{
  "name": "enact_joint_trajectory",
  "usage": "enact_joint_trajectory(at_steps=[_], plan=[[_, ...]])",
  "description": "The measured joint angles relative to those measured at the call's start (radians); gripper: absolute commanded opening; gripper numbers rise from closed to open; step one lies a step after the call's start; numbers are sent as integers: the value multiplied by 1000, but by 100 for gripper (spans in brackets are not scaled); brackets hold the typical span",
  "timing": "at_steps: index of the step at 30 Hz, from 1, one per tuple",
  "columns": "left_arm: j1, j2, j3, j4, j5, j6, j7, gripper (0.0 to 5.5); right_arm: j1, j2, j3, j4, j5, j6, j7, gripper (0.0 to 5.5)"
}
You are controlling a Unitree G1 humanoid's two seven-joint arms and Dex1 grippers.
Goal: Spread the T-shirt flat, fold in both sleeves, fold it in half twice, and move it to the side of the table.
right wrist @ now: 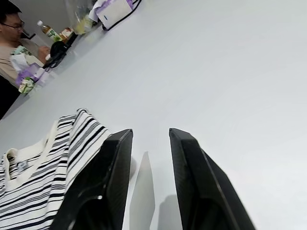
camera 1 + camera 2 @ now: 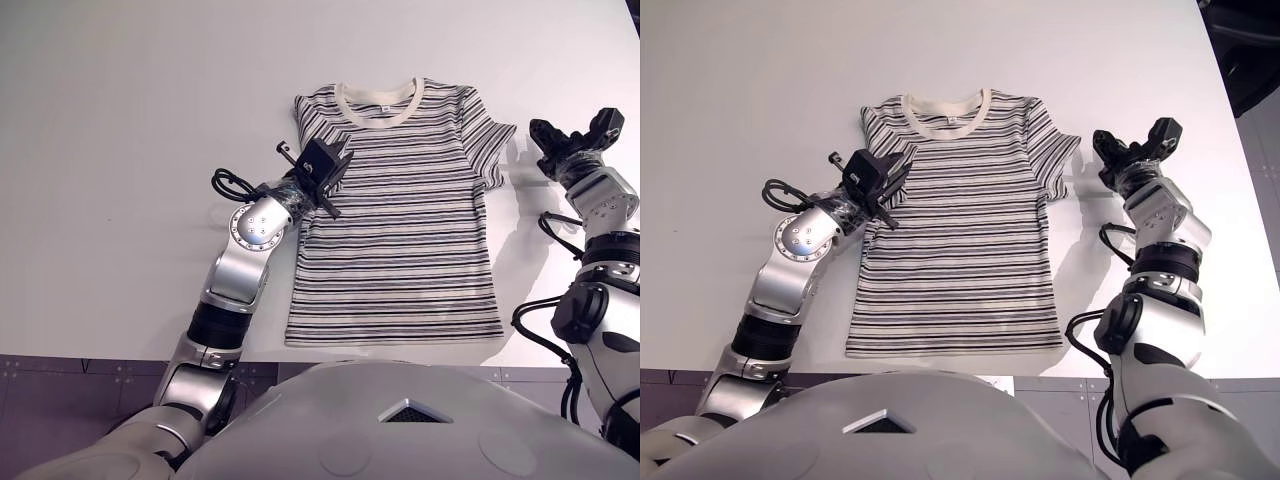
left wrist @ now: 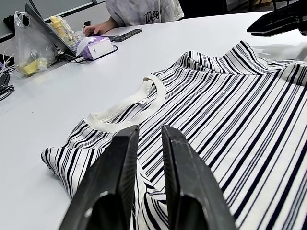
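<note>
A black-and-white striped T-shirt (image 2: 400, 230) lies flat on the white table (image 2: 130, 130), cream collar (image 2: 378, 100) at the far end. Its right sleeve (image 2: 497, 140) sticks out sideways. The left sleeve (image 2: 312, 112) is folded in over the front near the shoulder. My left gripper (image 2: 340, 170) hovers over that left shoulder edge, its fingers (image 3: 127, 158) a narrow gap apart, with striped cloth just under the tips. My right gripper (image 2: 575, 128) stands open over bare table just right of the right sleeve, nothing between its fingers (image 1: 184, 158).
The table's front edge (image 2: 100, 356) runs close to the shirt's hem. Bare white surface stretches to the left and beyond the collar. At the far end, a purple pouch (image 3: 93, 47), a plastic bag (image 3: 31, 45) and a seated person's things.
</note>
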Motion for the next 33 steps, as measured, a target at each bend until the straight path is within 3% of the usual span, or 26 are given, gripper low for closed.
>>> enact_joint_trajectory(at_steps=[11,19,26,33], plan=[[0,-10,-1,0,5,0,0,90,-4,54,73,-19,-22,31,-2,140],[0,-17,-1,0,8,0,0,90,-3,61,81,-47,-29,31,6,15],[-1,-17,0,0,8,-3,0,90,42,82,129,-175,-57,18,-10,15],[-1,-19,-1,0,9,-7,1,90,101,222,213,-438,-46,116,-93,15]])
